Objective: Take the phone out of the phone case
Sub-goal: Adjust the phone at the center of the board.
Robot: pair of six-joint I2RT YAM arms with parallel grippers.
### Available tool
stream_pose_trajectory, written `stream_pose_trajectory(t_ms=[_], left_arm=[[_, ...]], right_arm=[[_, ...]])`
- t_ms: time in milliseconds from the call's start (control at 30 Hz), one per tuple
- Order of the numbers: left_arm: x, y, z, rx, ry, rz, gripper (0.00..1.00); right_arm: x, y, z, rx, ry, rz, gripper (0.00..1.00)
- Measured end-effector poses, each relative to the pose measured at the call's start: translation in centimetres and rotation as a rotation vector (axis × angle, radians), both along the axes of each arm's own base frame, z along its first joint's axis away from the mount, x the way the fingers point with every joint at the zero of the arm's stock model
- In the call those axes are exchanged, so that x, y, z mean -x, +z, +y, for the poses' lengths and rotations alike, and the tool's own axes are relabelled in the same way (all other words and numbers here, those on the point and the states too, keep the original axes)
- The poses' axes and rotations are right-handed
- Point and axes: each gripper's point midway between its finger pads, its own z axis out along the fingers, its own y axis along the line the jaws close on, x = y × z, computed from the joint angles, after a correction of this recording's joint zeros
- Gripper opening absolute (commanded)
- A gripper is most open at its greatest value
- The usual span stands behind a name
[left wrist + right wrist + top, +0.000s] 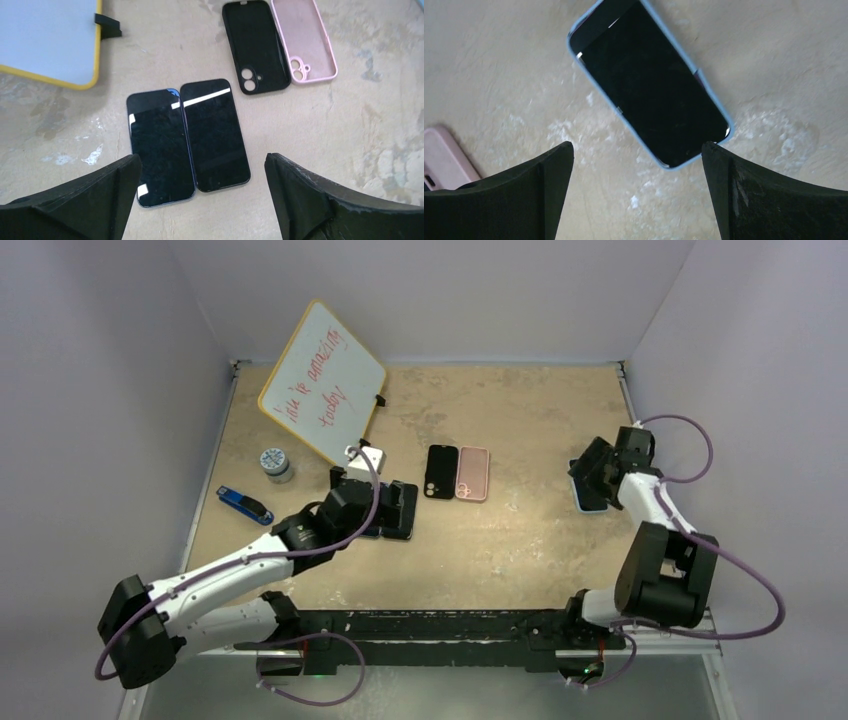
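A phone in a light blue case [651, 82] lies screen up on the table at the right, also in the top view [588, 498], partly hidden by my right gripper [597, 472]. That gripper [638, 195] hovers open just above and in front of the phone's near corner. Two bare phones lie side by side, one blue-edged [160, 147], one black [215, 135], under my open, empty left gripper [202, 200], which also shows in the top view [385, 508]. An empty black case [256, 46] and an empty pink case [303, 40] lie beyond them.
A yellow-framed whiteboard [322, 380] leans at the back left. A small round tin [275, 462] and a blue stapler-like object [244, 505] lie at the left. The pink case's corner shows in the right wrist view [444, 157]. White walls enclose the table.
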Motion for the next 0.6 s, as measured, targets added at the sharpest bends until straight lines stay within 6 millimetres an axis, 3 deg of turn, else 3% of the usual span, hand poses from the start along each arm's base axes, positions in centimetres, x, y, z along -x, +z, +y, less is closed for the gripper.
stream_pose_trajectory(t_ms=[167, 333, 500, 600], left_arm=[[-0.2, 2.0, 1.1, 0.054, 0.06, -0.07, 1.0], [-0.1, 2.7, 1.6, 0.055, 0.089, -0.106, 1.0], [0.1, 3.3, 1.9, 0.06, 0.107, -0.132, 1.0], [0.2, 3.5, 2.2, 0.061, 0.115, -0.142, 1.0]], right_arm=[[-2.0, -0.6, -3.3, -0.03, -0.075, 0.013, 0.99], [-3.6, -0.8, -5.2, -0.021, -0.083, 0.022, 0.99], [-4.6, -2.4, -4.9, -0.075, -0.023, 0.057, 0.99], [-4.2, -3.4, -4.0, -0.118, 0.014, 0.088, 0.99]])
